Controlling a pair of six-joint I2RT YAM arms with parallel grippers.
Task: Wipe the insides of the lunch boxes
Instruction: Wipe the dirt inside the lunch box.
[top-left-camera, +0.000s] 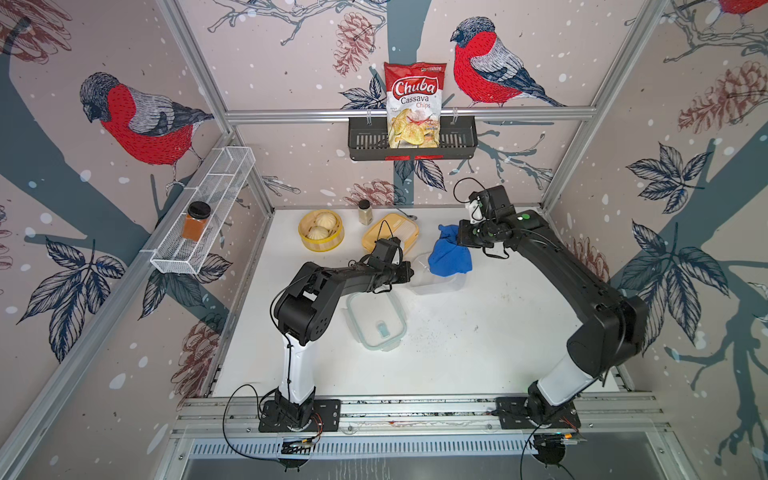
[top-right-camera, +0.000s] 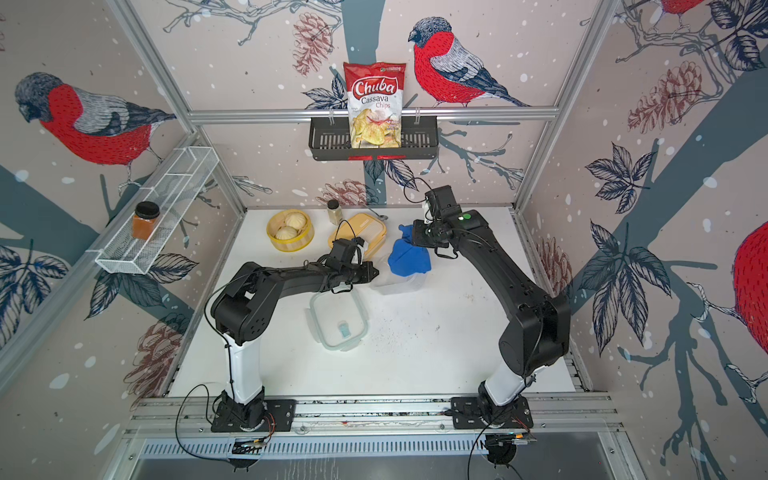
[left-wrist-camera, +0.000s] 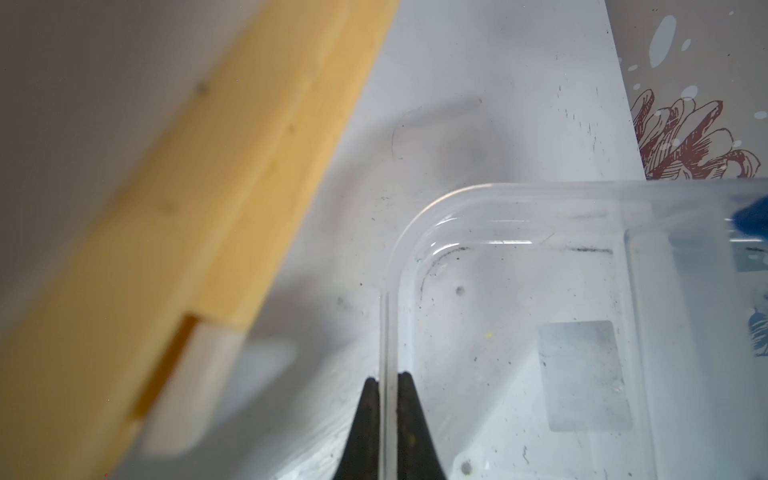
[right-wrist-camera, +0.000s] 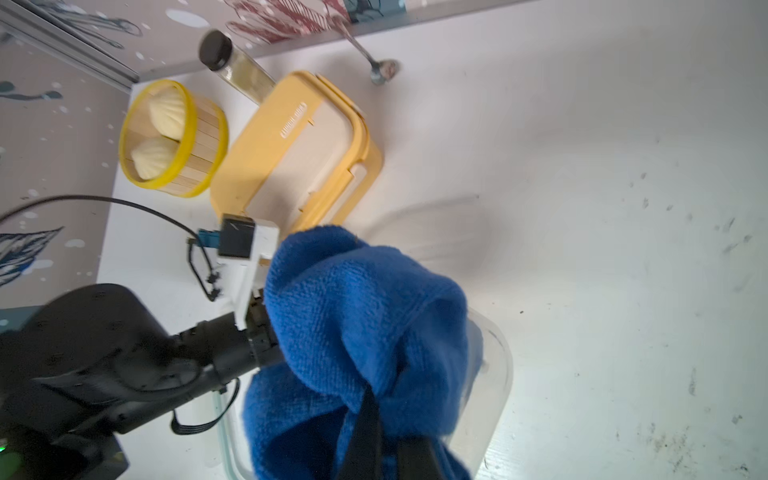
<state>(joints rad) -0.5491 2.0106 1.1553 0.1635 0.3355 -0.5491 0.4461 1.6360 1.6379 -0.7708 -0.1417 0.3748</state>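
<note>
The clear lunch box (top-left-camera: 436, 284) (top-right-camera: 399, 284) stands open in mid-table. My left gripper (top-left-camera: 409, 272) (left-wrist-camera: 389, 378) is shut on its side wall, one finger inside and one outside. A blue cloth (top-left-camera: 449, 257) (right-wrist-camera: 353, 311) hangs bunched over the box's mouth, with my right gripper (top-left-camera: 459, 239) (right-wrist-camera: 386, 419) shut on it from above. The box's green-rimmed clear lid (top-left-camera: 376, 322) (top-right-camera: 338, 318) lies flat nearer the front. The yellow lunch box (top-left-camera: 401, 228) (right-wrist-camera: 291, 158) sits behind the left gripper with its cream lid on. Dark specks show on the clear box's floor (left-wrist-camera: 540, 291).
A yellow steamer basket with two buns (top-left-camera: 320, 230) and a small spice jar (top-left-camera: 365, 211) stand at the back, with a spoon (right-wrist-camera: 378, 66) by the back wall. A chips bag (top-left-camera: 413, 104) sits in a black wall basket. An orange jar (top-left-camera: 195, 222) stands on the white wire shelf at left.
</note>
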